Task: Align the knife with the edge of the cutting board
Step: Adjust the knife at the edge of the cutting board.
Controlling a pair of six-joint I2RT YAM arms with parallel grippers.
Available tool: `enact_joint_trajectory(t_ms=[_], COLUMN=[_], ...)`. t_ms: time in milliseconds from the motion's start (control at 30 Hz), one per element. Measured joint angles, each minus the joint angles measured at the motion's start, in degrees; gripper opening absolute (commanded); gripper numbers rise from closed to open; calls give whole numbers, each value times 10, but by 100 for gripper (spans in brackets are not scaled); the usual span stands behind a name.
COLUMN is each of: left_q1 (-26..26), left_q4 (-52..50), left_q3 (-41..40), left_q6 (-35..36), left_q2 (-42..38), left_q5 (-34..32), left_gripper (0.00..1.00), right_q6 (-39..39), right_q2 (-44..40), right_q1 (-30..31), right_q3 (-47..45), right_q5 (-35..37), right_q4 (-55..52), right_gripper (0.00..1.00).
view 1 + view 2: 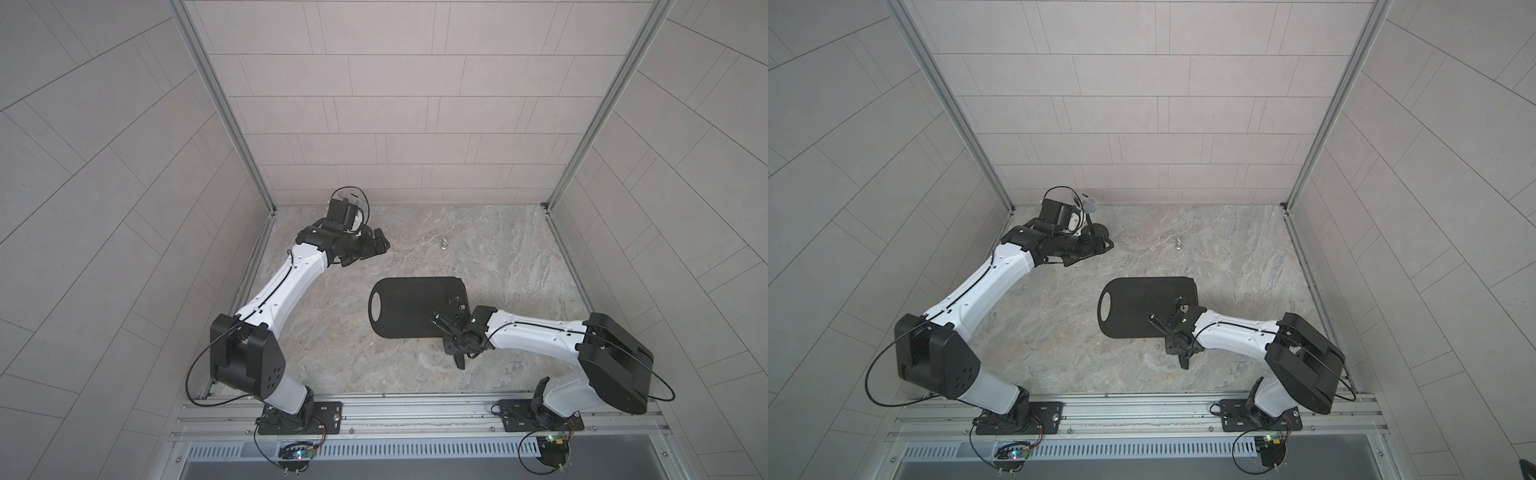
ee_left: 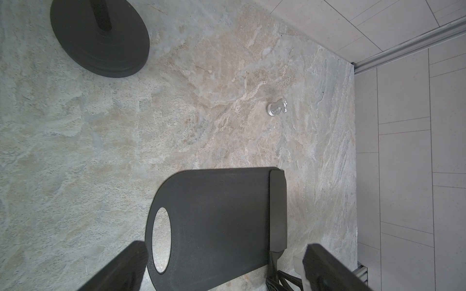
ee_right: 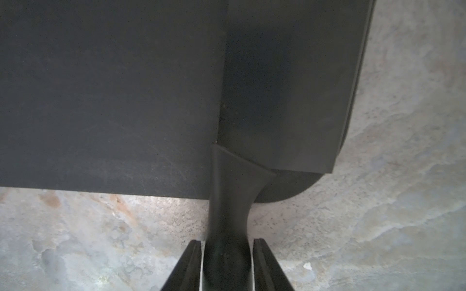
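**Item 1.** All-black cleaver point(image 2: 278, 211), broad rectangular blade, slim handle. It lies flat on the large matte-black cutting board point(image 2: 214, 214) with rounded corners. The blade runs along the short end opposite the oval hole, and its outer side sits almost flush with that edge. The handle overhangs the board's long side above the table. I judge the alignment close to done.

**Item 2.** Right gripper point(image 3: 227, 241). It is low at the overhanging handle, one finger on each side. A thin sliver of light shows between each finger and the handle, so I read the jaws as slightly parted, not clamped. The handle is the only part clear of the board, which is probably why I hold there.

**Item 3.** Left gripper point(image 2: 225, 245). Its fingers point(image 2: 121, 264) are wide apart and empty. It is parked well away near the back corner, clear of the work.

**Item 4.** Surroundings.
- The round black base of a microphone stand point(image 2: 100, 37) sits near the left gripper.
- A small silvery metal piece point(image 2: 276, 110) stands on the stone-patterned tabletop point(image 2: 100, 151) beyond the board.

Neither touches the board, and nothing blocks the right gripper's way out.
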Motion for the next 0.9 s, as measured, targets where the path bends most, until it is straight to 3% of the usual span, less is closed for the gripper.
enact_joint_trajectory(t_ms=[600, 900], left_q1=[0, 0], left_q4=[0, -4], left_q3=[0, 0], left_q6=[2, 2], left_q2=[0, 0], left_q5=[-2, -2], left_gripper=[100, 100], right_q6=[-8, -30], right_q2=[-28, -90], right_q1=[0, -4], right_q3=[0, 1], right_q5=[1, -9], right_q4=[-2, -16], right_gripper=[66, 92])
